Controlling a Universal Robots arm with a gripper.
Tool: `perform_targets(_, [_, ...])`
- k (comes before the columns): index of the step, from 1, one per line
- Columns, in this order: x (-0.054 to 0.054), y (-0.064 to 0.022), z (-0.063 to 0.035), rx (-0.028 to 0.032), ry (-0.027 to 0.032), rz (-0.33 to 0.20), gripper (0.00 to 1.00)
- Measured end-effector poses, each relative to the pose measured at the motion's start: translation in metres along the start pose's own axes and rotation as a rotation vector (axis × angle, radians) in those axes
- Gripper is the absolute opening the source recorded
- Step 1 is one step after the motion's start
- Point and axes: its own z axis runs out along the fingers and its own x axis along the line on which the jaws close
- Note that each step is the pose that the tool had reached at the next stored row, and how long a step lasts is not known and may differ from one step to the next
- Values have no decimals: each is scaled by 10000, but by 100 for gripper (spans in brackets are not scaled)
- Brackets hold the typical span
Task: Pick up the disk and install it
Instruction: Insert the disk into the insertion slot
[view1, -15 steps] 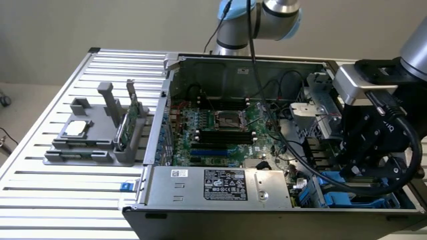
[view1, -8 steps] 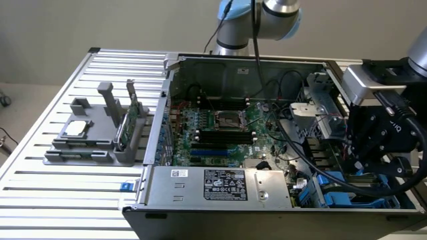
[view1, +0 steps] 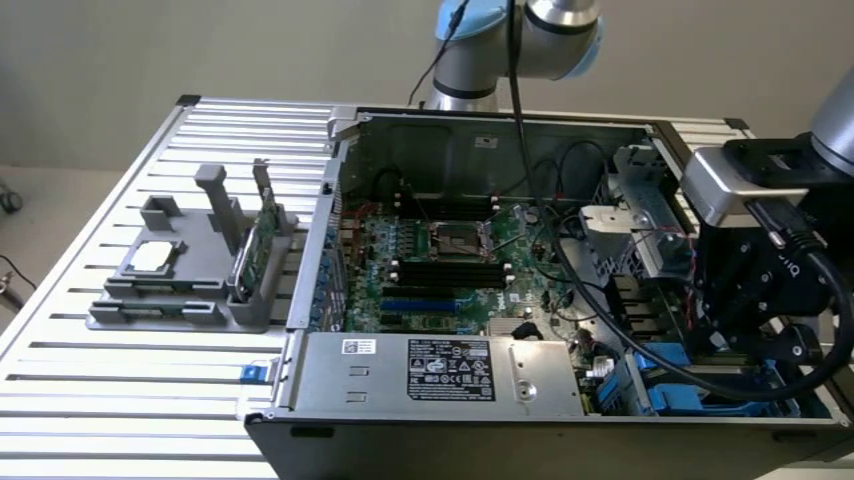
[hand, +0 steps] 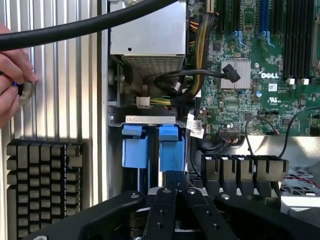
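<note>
Our fingers (hand: 162, 210) are shut and empty just above the disk's blue rail, near in the case (view1: 507, 445), on the exterior view's right.

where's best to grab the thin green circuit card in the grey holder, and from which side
Probably the top edge of the thin green circuit card, coming straight down from above. It stands on edge in a slot of the grey plastic holder, so its lower part is walled in and the top is free. Pinch its two flat faces, clear of the dark upright bracket.
</note>
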Motion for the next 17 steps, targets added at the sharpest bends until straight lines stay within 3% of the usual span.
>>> perform_targets(7, [-5,-62,80,39,52,3,11])
perform_targets(17, [-8,-84,151,53,138,7,11])
